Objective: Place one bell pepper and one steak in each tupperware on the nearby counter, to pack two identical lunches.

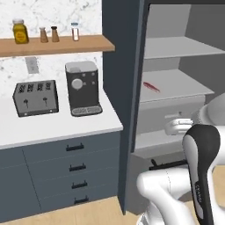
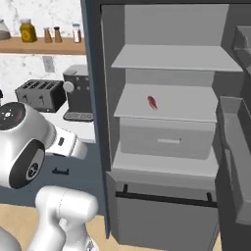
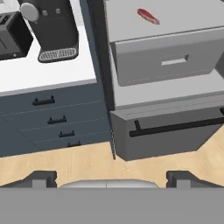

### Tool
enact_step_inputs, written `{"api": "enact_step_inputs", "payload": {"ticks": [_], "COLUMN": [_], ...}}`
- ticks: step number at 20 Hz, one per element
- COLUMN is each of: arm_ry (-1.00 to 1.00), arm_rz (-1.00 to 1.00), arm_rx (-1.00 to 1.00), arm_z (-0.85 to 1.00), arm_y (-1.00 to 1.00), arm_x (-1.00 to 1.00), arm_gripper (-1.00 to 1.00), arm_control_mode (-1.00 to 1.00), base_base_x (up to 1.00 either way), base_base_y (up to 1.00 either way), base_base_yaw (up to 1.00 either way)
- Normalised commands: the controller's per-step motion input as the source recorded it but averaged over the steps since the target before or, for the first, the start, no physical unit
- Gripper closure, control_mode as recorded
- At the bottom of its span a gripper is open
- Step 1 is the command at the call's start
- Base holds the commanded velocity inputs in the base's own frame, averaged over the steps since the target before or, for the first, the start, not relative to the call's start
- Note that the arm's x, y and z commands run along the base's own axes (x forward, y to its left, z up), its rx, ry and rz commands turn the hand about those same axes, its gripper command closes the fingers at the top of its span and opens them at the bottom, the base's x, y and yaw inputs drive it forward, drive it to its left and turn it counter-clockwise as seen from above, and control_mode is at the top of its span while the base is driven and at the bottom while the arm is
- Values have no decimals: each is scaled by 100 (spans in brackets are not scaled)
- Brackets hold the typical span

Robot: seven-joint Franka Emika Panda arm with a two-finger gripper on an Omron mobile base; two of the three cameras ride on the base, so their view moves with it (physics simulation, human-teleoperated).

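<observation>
steak (image 3: 148, 15): lies on the middle fridge shelf (image 3: 183, 17), upper right of the hand view, far above and right of the gripper (image 3: 106, 178); long axis runs diagonally.
gripper: jaws spread wide, holding nothing.
fridge drawer (image 3: 166, 61): closed under the shelf, contents hidden.
counter (image 1: 57, 125): carries a toaster (image 1: 36, 97) and coffee machine (image 1: 82, 88).

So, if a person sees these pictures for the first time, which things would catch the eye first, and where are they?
First the open fridge, its grey shelves nearly bare, with one small red steak lying on the middle shelf above the drawer. Next the white robot arm in the foreground, its gripper open and holding nothing. Then the black coffee machine and the toaster on the white counter left of the fridge.
</observation>
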Motion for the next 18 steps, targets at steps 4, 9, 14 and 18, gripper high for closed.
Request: {"api": "enact_step_inputs", "payload": {"ticks": [4,9,14,18], "arm_ry": [0,0,0,0], "arm_rz": [0,0,0,0], "arm_rx": [0,0,0,0], "arm_z": [0,0,0,0], "arm_y": [0,0,0,0], "arm_x": [0,0,0,0], "arm_gripper": [-100,-100,-100,-100], "arm_control_mode": [100,100,100,100], "base_base_x": [63,48,40,49], "base_base_y": [-39,-49,-50,-43], "base_base_yaw": [-13,0,0,0]}}
